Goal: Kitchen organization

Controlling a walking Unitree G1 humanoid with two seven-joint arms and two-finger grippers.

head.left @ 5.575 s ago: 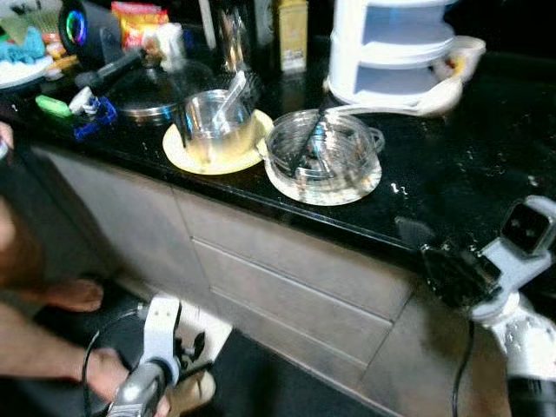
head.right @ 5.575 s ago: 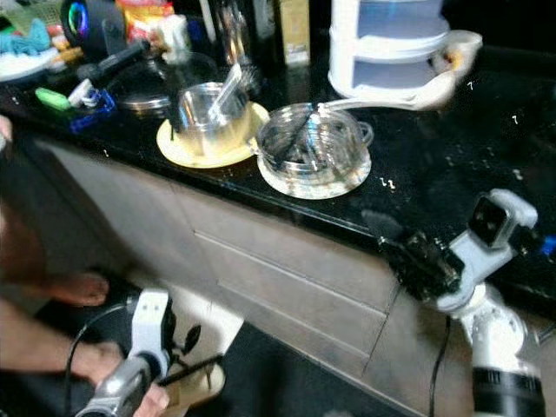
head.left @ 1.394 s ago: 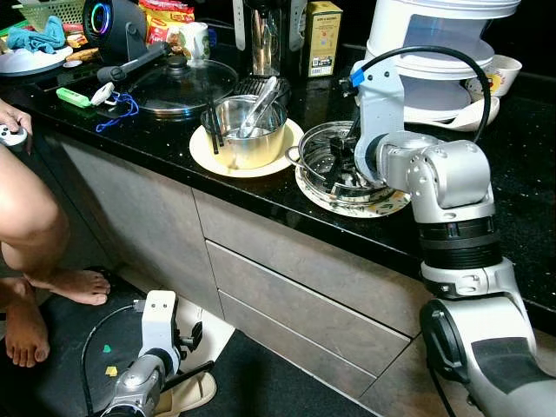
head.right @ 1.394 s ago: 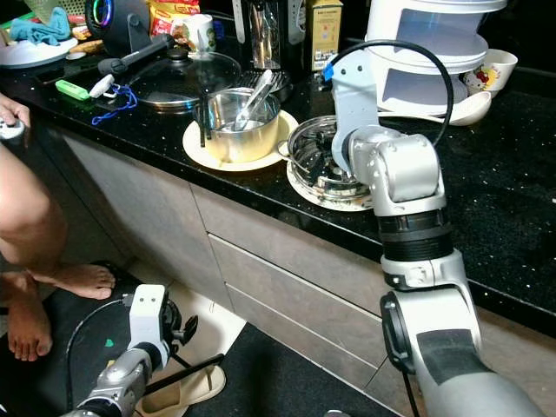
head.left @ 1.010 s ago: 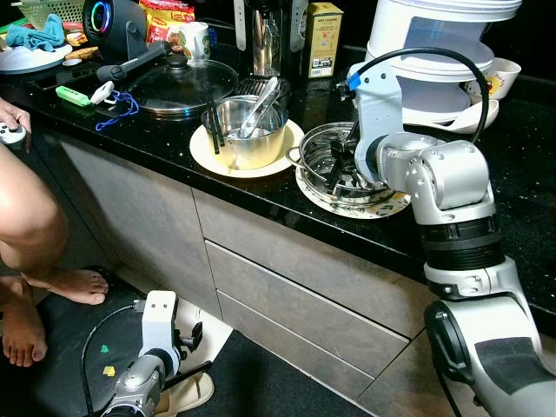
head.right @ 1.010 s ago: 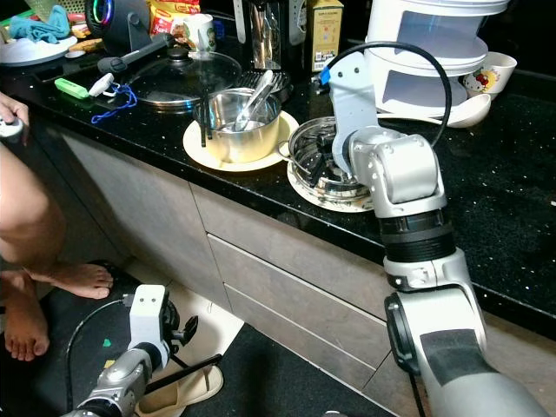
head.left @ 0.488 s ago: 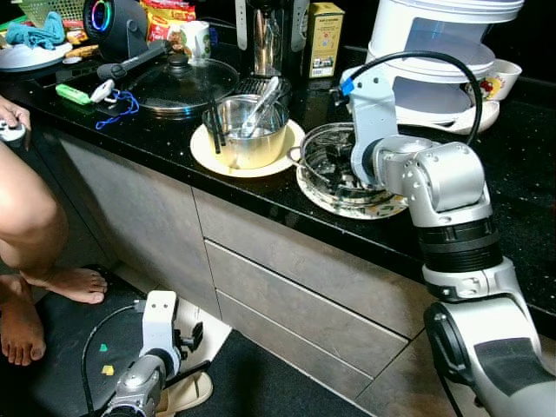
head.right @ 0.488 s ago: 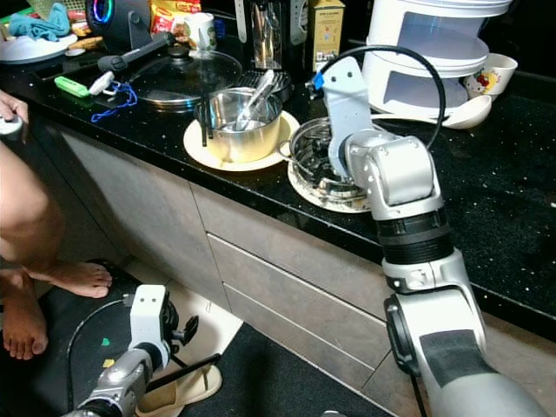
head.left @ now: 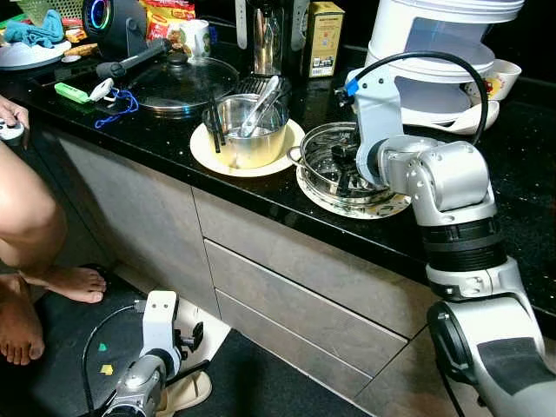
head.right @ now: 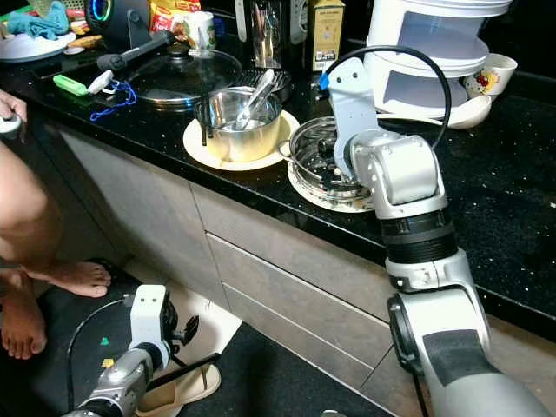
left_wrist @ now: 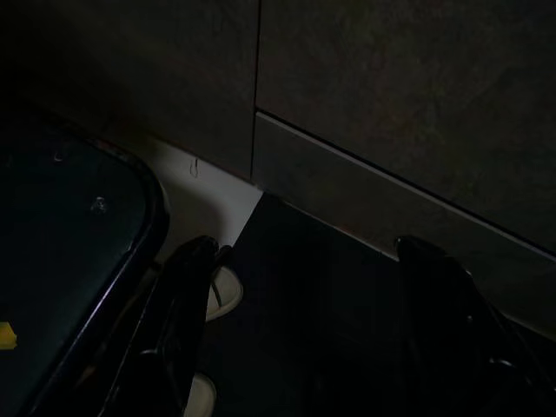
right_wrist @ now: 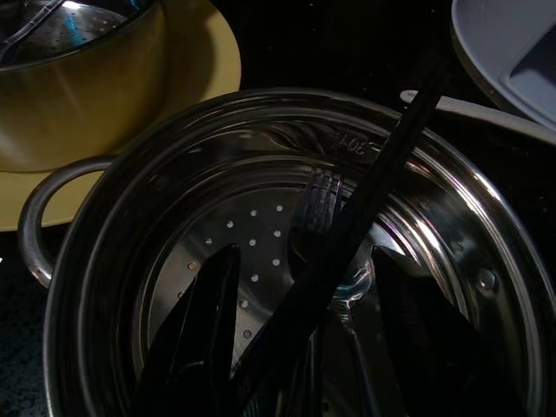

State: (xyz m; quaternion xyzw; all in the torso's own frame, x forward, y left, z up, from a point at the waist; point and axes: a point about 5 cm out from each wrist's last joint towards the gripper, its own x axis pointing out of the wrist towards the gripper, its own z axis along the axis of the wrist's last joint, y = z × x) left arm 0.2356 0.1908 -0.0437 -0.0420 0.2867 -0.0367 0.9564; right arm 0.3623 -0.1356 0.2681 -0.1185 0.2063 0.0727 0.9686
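A black speckled countertop (head.left: 521, 182) runs across the kitchen. Below it are grey-brown drawer fronts (head.left: 287, 287). The floor (head.left: 61, 347) is dark.

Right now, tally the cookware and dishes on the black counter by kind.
Steel pots: 2, a perforated steamer pot and a small pot holding utensils.
Plates under them: 2, pale yellow and patterned.
Glass lid: 1.
White mug: 1.
White plate at the far left: 1.
White patterned bowl: 1.
Total: 8.

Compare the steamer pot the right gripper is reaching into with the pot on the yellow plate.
The steamer pot has a perforated floor and holds a fork and dark utensils; the smaller pot has steeper walls and holds metal tongs. The steamer pot sits on a patterned plate, the smaller pot on a yellow plate. The right gripper is inside the steamer pot. Both are shiny metal.
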